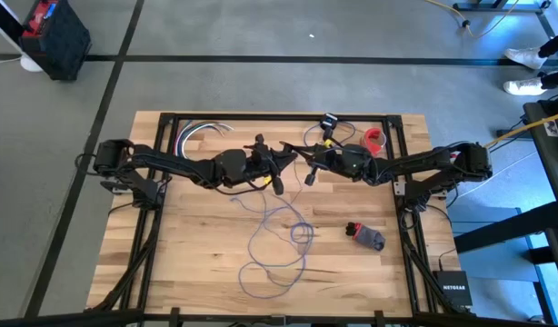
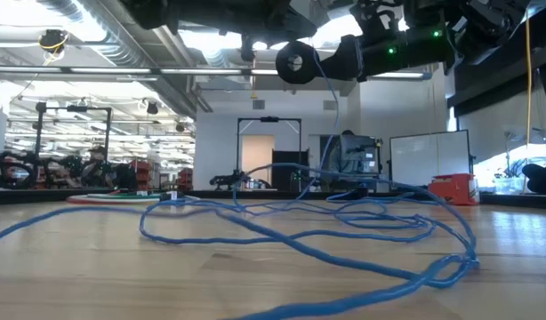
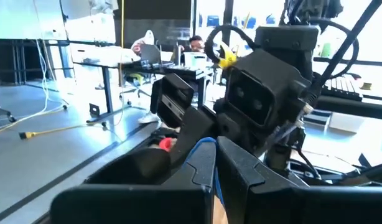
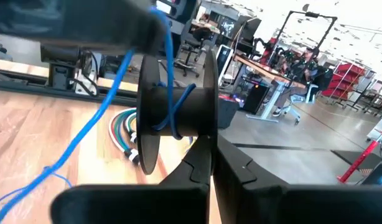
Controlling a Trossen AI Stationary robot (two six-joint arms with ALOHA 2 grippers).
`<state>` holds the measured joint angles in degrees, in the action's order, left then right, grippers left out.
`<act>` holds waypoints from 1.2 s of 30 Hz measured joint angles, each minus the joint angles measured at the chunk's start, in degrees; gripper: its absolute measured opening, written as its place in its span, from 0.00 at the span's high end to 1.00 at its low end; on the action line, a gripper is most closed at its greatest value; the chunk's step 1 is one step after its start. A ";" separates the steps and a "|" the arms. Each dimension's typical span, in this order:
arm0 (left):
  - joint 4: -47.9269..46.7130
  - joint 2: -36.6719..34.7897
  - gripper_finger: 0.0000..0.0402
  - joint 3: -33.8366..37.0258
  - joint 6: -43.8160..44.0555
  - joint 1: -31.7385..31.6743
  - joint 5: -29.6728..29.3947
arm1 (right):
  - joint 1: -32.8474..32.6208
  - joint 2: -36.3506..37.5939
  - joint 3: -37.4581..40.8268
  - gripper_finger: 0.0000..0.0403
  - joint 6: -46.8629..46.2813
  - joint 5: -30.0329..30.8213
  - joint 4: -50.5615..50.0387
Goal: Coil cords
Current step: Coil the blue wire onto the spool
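Right wrist view shows the right gripper (image 4: 211, 163) closed on a black plastic spool (image 4: 173, 111), a turn or two of the thin blue cord (image 4: 91, 127) already round its hub. Seen from above, both arms meet at twelve o'clock on the wooden table (image 1: 188, 263); most of the cord (image 1: 277, 238) lies in loose loops toward six o'clock. The left gripper (image 3: 214, 163) is closed too, seemingly pinching the cord near the spool. To wind well, I'd keep light tension, feed evenly, and avoid dragging tangles upward.
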<state>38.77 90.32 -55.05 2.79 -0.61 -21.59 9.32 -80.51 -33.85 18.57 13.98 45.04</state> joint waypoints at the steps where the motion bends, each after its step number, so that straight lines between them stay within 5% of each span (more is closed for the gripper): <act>1: -0.09 -0.25 0.99 0.00 -0.02 -0.20 0.00 | 0.00 0.00 -0.02 0.99 0.02 0.00 0.00; 11: -11.75 -6.27 0.99 -0.04 -0.22 -0.97 0.51 | 0.02 0.00 -0.04 0.99 0.18 -0.66 -1.41; 24: -38.95 -17.19 0.99 -0.35 -2.13 -1.89 0.44 | 0.09 -0.02 0.26 0.99 -0.65 -3.50 -3.35; 36: -44.65 -10.97 0.98 -0.28 1.64 -2.11 0.41 | 0.09 0.26 0.22 0.99 -1.55 -4.08 -2.91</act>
<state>-5.88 79.34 -55.33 4.42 -2.72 -21.17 9.41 -80.25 -33.63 17.02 9.90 42.13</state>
